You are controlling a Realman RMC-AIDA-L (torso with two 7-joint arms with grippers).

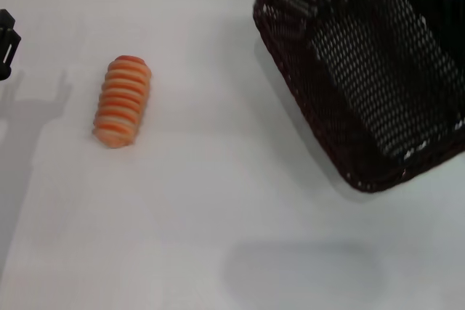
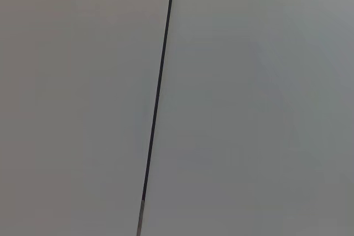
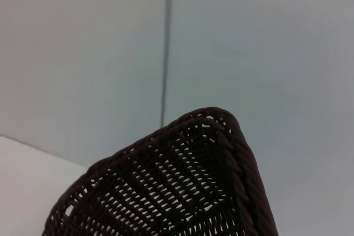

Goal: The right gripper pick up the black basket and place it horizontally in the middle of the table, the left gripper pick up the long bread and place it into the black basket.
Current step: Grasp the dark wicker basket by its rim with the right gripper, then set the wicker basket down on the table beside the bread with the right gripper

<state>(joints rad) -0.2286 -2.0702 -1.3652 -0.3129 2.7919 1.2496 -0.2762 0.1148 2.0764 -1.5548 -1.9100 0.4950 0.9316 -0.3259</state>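
The black basket hangs tilted over the worktop's far right corner; the right gripper is at the top right edge of view, its fingers closed on the rim. A slack hold could drop it askew. The long bread lies left of middle, near the left gripper, fingers unclear.

One long bread, one black basket and one tool at the left edge showed above one surface.

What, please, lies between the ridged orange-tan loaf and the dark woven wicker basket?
Nothing: in the head view only bare white table separates the long bread from the black basket.
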